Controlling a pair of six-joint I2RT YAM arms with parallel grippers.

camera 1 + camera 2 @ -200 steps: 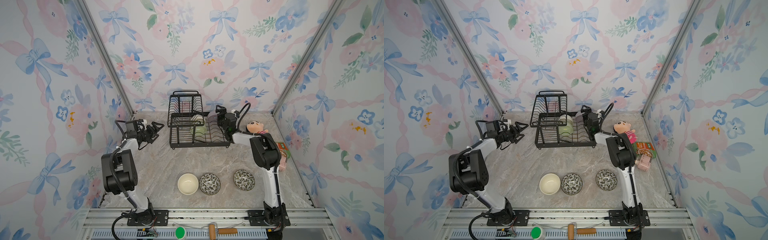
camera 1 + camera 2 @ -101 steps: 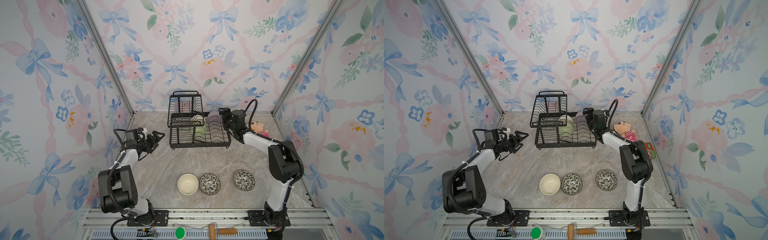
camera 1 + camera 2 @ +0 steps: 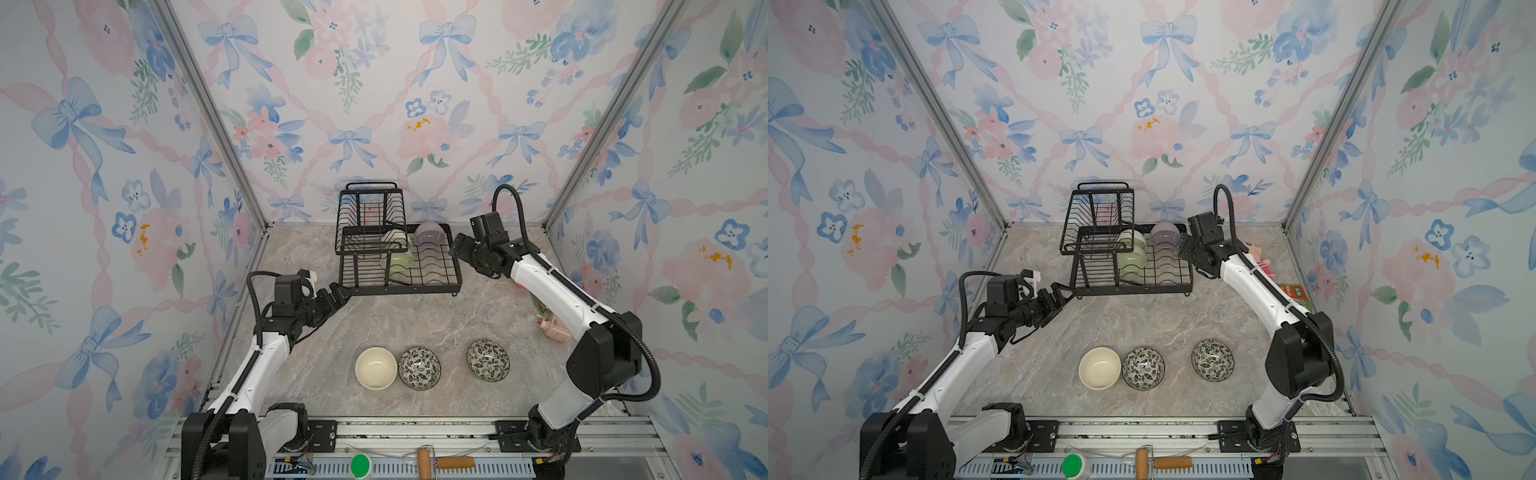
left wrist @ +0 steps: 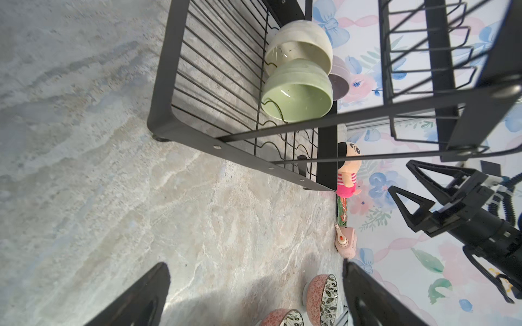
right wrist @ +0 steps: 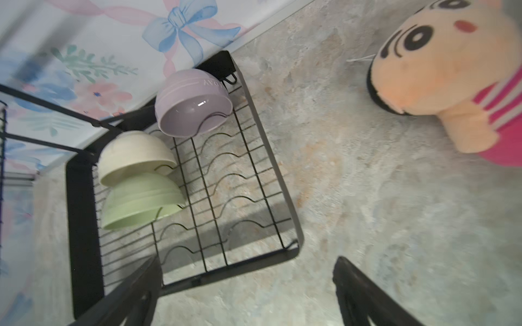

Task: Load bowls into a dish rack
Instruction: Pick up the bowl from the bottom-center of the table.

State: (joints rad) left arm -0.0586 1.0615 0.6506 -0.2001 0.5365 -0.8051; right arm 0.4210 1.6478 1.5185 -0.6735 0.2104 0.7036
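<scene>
The marble tabletop [image 3: 415, 324] lies between floral-papered walls. In both top views the dish rack [image 3: 407, 289] stands between the arms. The left gripper [image 3: 341, 292], jaws spread and empty, hovers just off its near corner. The right gripper [image 3: 457, 246], equally wide and empty, is just beside the opposite side, near the lavender bowl [image 3: 430, 235]. There are six bowls. Three are in the rack's base tray: the lavender one, the pale green bowl [image 3: 399, 259] and the racked cream bowl [image 3: 395, 237]. Three sit on the table, well back from both grippers: the loose cream bowl [image 3: 375, 368], the first leaf bowl [image 3: 419, 368] just beside it, and the second leaf bowl [image 3: 487, 360] apart. A top view shows the plush doll [image 3: 1258, 255] past the right arm. The left wrist view adds the leaf bowls' pink outsides. The right wrist view shows the three racked bowls tipped on edge, with the doll close by.
</scene>
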